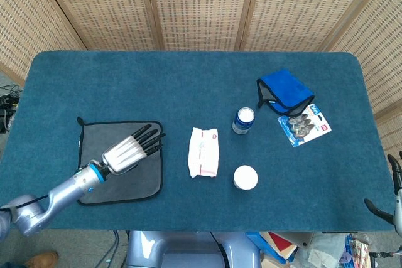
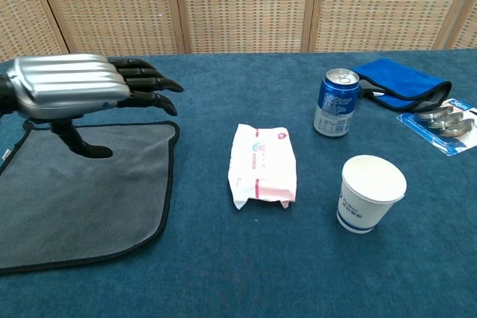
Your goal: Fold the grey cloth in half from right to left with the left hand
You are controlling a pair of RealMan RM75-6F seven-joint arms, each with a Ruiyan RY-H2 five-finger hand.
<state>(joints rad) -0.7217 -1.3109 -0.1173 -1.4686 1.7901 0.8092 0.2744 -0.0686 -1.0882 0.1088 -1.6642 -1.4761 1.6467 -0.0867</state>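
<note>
The grey cloth (image 1: pixel 100 149) (image 2: pixel 82 199), edged in black, lies flat on the blue table at the front left. My left hand (image 1: pixel 130 150) (image 2: pixel 74 91) hovers over it with its fingers stretched out towards the cloth's right edge, holding nothing. Just a bit of my right hand (image 1: pixel 391 199) shows at the right edge of the head view, off the table's front right corner, and it holds nothing.
Right of the cloth lies a white tissue pack (image 1: pixel 203 152) (image 2: pixel 261 164). A paper cup (image 1: pixel 245 177) (image 2: pixel 369 193) and a blue can (image 1: pixel 244 120) (image 2: pixel 336 102) stand further right. A blue cloth (image 1: pixel 284 91) and a blister pack (image 1: pixel 304 125) lie at the right.
</note>
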